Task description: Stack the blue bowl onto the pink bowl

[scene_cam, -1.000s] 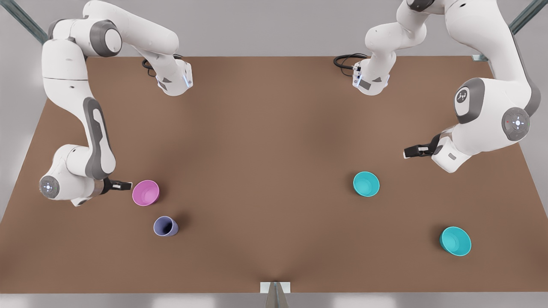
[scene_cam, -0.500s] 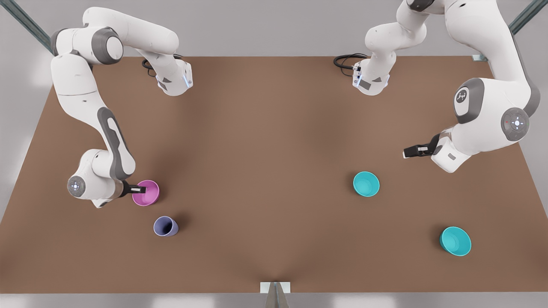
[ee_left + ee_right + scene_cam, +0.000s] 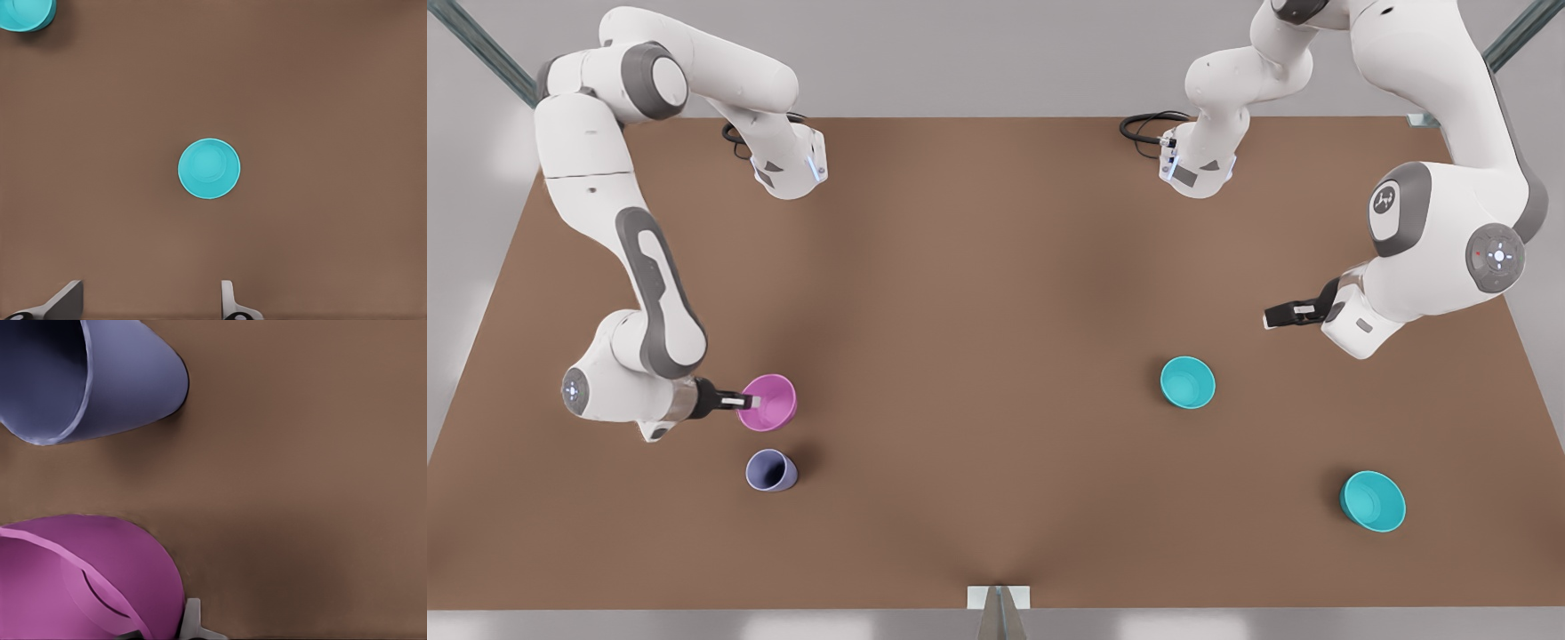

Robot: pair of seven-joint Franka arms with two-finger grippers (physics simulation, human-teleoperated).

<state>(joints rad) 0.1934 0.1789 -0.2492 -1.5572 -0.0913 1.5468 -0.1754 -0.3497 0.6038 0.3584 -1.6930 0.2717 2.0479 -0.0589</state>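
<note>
Fingers of the right gripper point(image 3: 749, 402), at the front view's left, are clamped on the near rim of the pink bowl point(image 3: 770, 402), which is held lifted off the brown table, behind the lavender cup point(image 3: 770, 470). At the front view's right the left gripper point(image 3: 1272, 315) hangs with its fingers point(image 3: 228, 300) spread apart above the blue bowl point(image 3: 1187, 382), touching nothing, while a second turquoise bowl point(image 3: 1372, 501) stands well apart, nearer the table's front edge.
</note>
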